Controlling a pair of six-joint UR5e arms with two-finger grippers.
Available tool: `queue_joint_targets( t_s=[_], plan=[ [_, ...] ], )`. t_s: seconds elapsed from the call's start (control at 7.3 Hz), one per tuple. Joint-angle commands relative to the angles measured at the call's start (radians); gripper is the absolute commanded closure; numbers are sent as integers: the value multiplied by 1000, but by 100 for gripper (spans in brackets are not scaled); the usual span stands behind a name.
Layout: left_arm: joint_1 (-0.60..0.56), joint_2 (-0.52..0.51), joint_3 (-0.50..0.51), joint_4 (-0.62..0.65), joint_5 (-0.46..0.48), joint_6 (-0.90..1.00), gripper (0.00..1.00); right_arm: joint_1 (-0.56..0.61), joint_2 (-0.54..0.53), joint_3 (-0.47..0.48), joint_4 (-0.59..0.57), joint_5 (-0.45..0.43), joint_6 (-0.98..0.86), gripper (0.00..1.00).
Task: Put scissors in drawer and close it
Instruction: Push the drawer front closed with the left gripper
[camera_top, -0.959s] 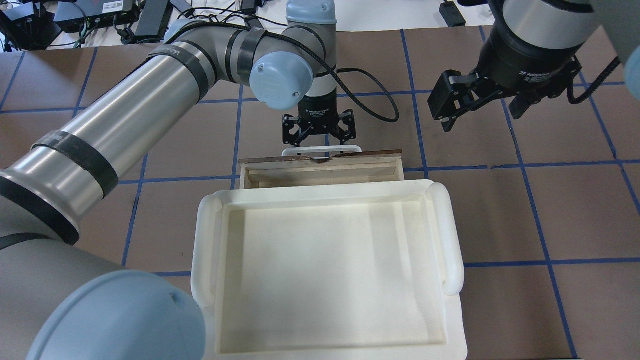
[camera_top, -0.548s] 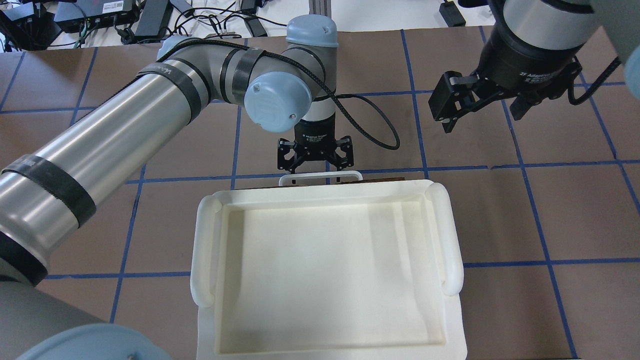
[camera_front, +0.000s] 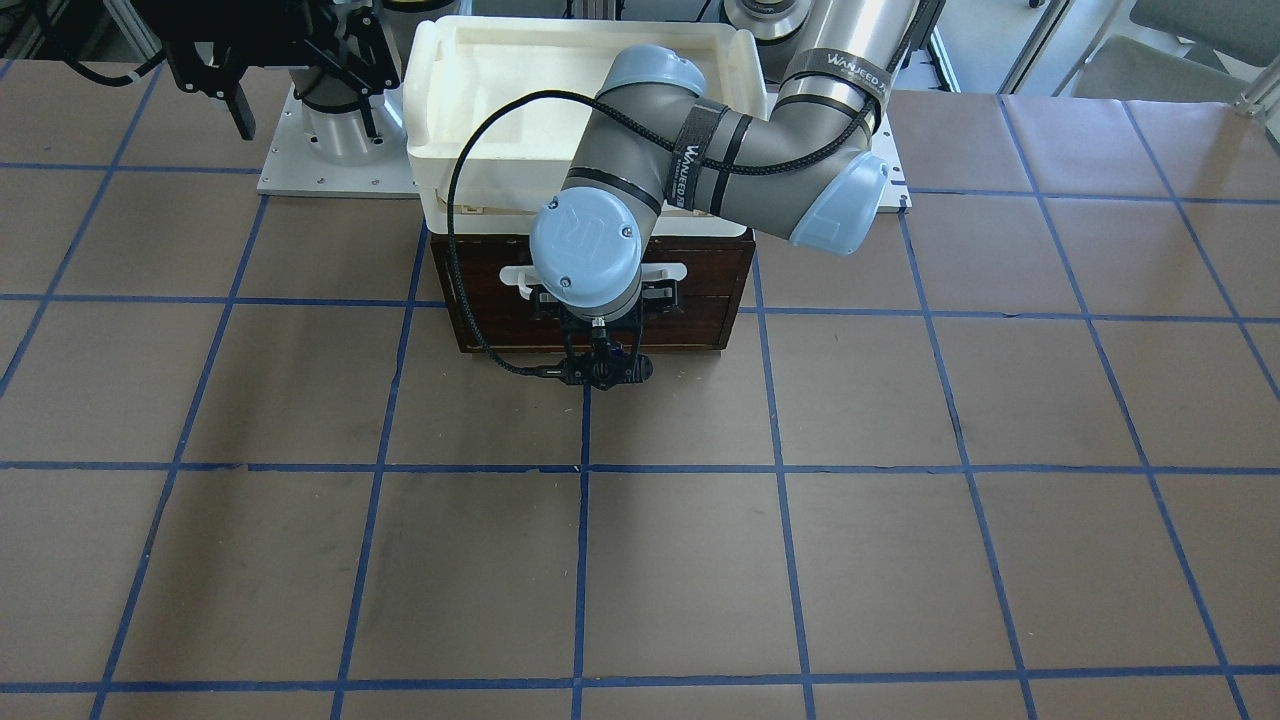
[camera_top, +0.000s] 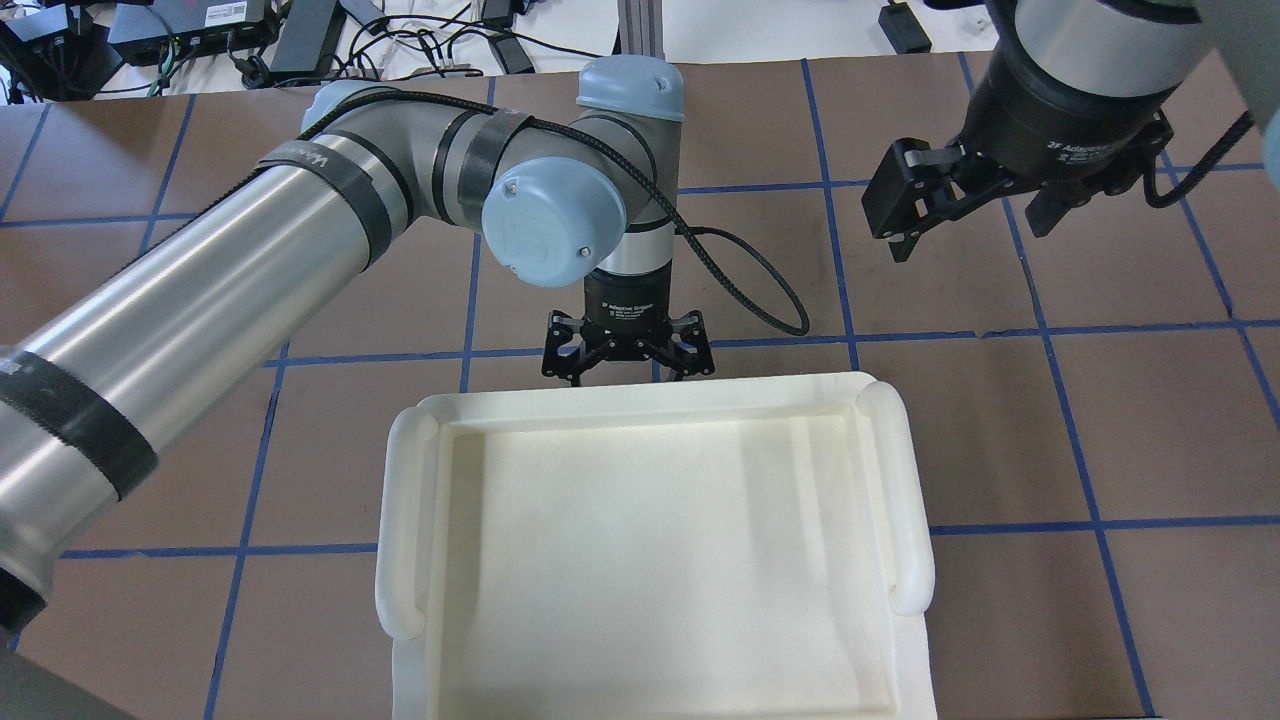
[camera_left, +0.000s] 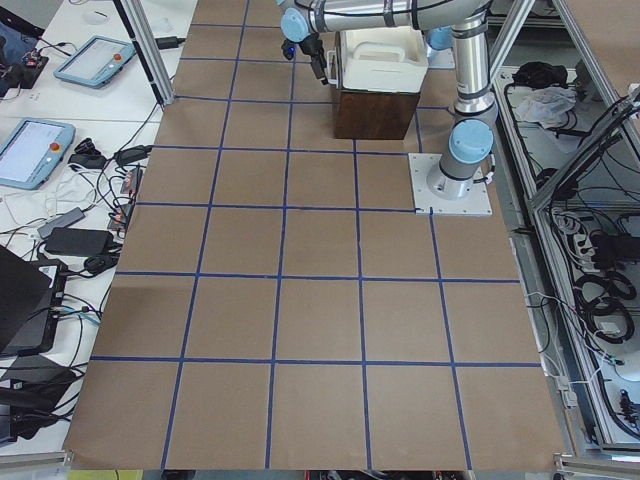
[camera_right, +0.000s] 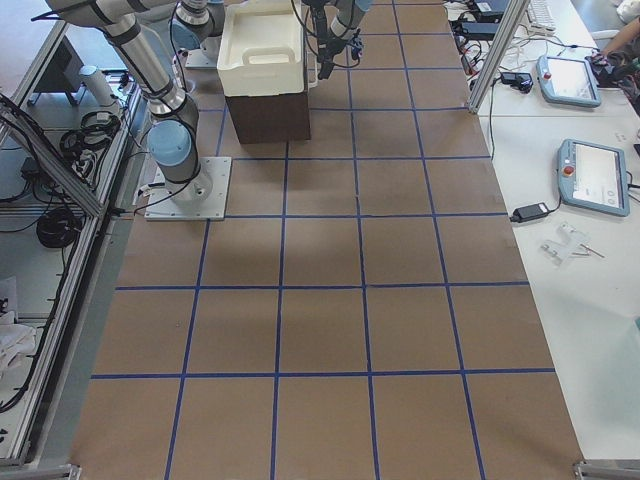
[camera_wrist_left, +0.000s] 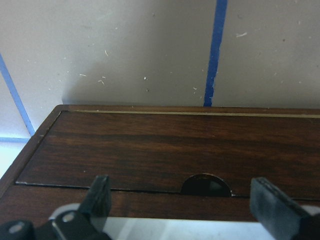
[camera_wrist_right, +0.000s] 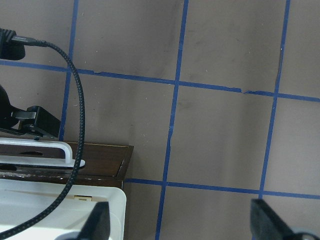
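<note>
The drawer is pushed in flush with its dark brown cabinet front, under the white tray. Its white bar handle shows beside my left wrist. My left gripper is open and right at the drawer front, its fingers wide apart on either side of the handle's middle. The left wrist view shows the dark drawer front and the gripper open just off it. My right gripper is open and empty, held high above the table to the right of the cabinet. The scissors are out of view.
A large white plastic tray sits on top of the cabinet and hides it from above. A black cable loops off my left wrist. Brown table with blue grid lines lies all around. Electronics and cables sit beyond the far edge.
The drawer stood open beyond the tray's far edge; my left gripper has pushed it in towards the robot until it vanished under the tray. The right gripper has barely moved.
</note>
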Motion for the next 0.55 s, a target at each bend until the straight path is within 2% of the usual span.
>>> queue_joint_targets(
  t_s=[0.0, 0.14, 0.27, 0.41],
  plan=[
    [3, 3, 5, 15, 9, -1, 0, 5, -3, 1, 0, 5, 0, 0],
    [8, 9, 9, 94, 12, -7, 0, 2, -3, 1, 0, 3, 0, 0],
    [12, 11, 15, 226, 93, -10, 0, 0, -4, 1, 0, 0, 0, 0],
    [27, 21, 20, 270, 128, -6, 0, -1, -7, -1, 0, 5, 0, 0]
  ],
)
